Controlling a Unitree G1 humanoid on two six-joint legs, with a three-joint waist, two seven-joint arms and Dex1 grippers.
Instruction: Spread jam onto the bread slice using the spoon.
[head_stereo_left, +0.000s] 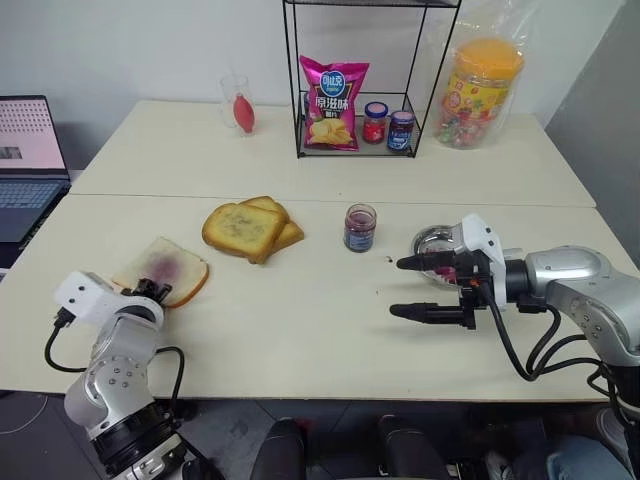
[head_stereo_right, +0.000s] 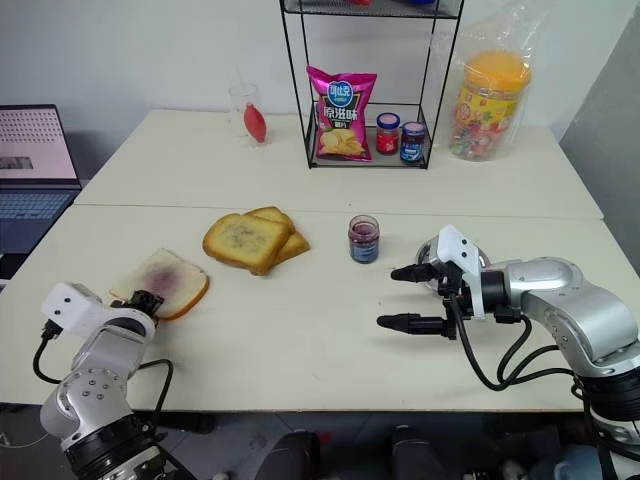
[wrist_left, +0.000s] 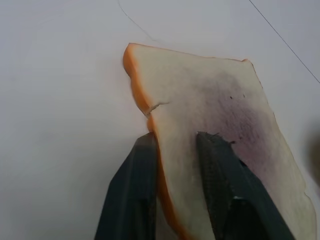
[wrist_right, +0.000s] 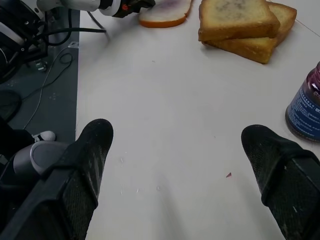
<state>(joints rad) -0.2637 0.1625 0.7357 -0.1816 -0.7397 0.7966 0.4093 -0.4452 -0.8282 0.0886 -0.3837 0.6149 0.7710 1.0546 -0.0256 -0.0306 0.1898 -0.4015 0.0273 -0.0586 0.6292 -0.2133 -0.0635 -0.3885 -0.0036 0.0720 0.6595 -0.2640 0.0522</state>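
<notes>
Black fingers of the left gripper pinch the near edge of the bread slice, one finger on top and one at the crust, at the table's near left corner, its middle stained purple. Across the table the right gripper hangs with its fingers spread wide and nothing between them, just in front of a small steel bowl.

By my read, this is the lifting step: jam already spread, bread being gripped. I can't make out the spoon here; it may lie in that bowl. Next the left arm lifts the slice and carries it toward the toasted slices; the jam's clear jar stands lidless mid-table beside them.

Pale cream table, matte and bare nearby. Behind: a wire rack with a chip bag and two lidded jars, a candy tub, a laptop at far left.
</notes>
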